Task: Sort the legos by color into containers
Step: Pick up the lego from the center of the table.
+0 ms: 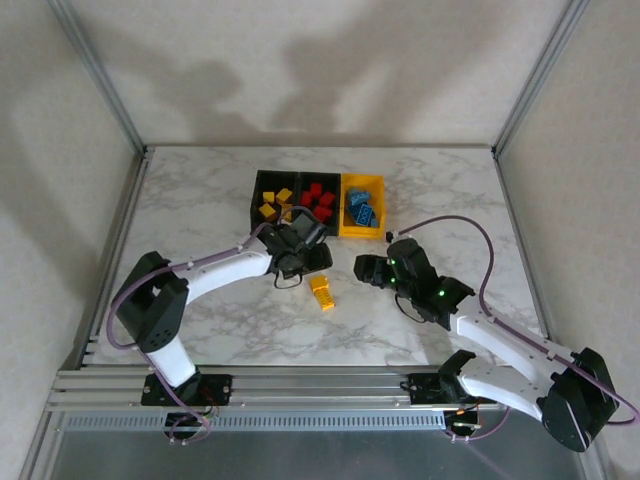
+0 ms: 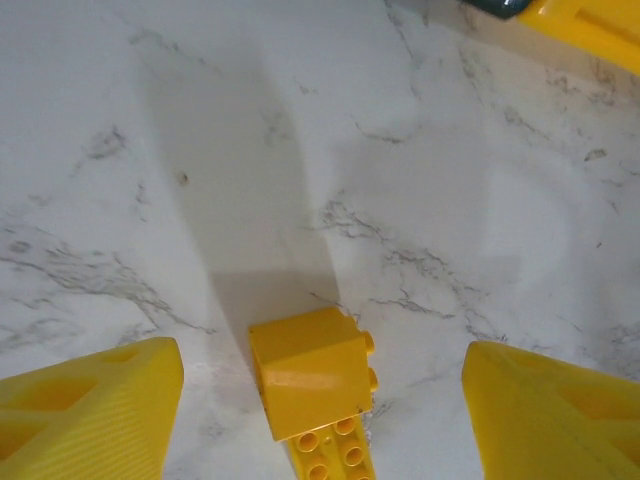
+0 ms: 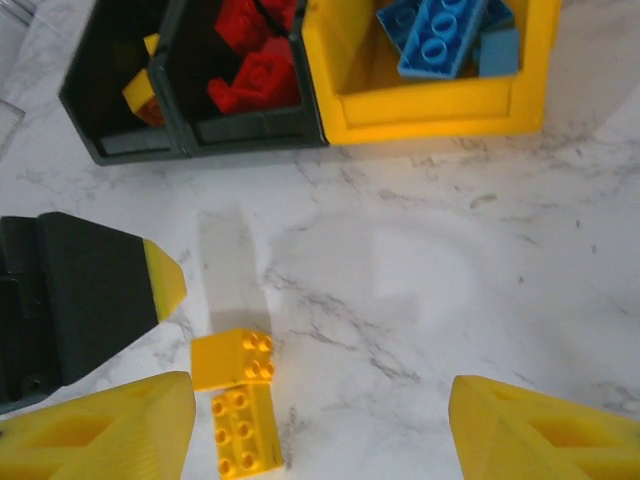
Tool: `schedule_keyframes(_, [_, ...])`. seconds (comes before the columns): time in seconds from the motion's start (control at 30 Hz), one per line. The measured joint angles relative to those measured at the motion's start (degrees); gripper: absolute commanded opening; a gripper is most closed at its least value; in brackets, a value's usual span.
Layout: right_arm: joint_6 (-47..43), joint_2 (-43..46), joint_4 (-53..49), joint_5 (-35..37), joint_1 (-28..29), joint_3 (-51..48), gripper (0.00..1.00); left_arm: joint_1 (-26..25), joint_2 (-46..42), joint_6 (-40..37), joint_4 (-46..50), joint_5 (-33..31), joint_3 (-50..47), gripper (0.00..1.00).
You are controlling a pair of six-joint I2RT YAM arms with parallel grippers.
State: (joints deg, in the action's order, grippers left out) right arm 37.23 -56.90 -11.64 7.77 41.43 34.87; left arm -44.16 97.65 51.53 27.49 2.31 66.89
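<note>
The left pincer (image 2: 322, 352) is open and holds nothing. Right under it, on the worktop (image 2: 450, 200), lies a small brick (image 2: 300, 375), tipped, its bumps pointing sideways. It touches a long brick (image 3: 245, 432), bumps up, running from far to near. Both are yellow. The right pincer (image 3: 320, 400), close by, is open and empty too. Beyond stand three bins (image 1: 300, 173): two black, one yellow.

No writing, number, brand or sign can be read on the bins (image 3: 430, 115), the legos (image 3: 232, 358) or the table (image 1: 200, 200).
</note>
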Motion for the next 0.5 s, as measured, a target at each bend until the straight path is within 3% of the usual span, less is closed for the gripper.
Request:
schedule_keyframes(0.3, [1.2, 2.82, -1.49, -0.02, -0.04, -2.45, 0.68, -3.08, 6.64, 2.16, -0.04, 0.98, 0.85, 0.69])
schedule_keyframes(0.5, [1.18, 2.86, -1.51, -0.02, -0.04, -2.45, 0.67, -4.42, 10.08, 2.6, -0.42, 0.98, 3.21, 0.58])
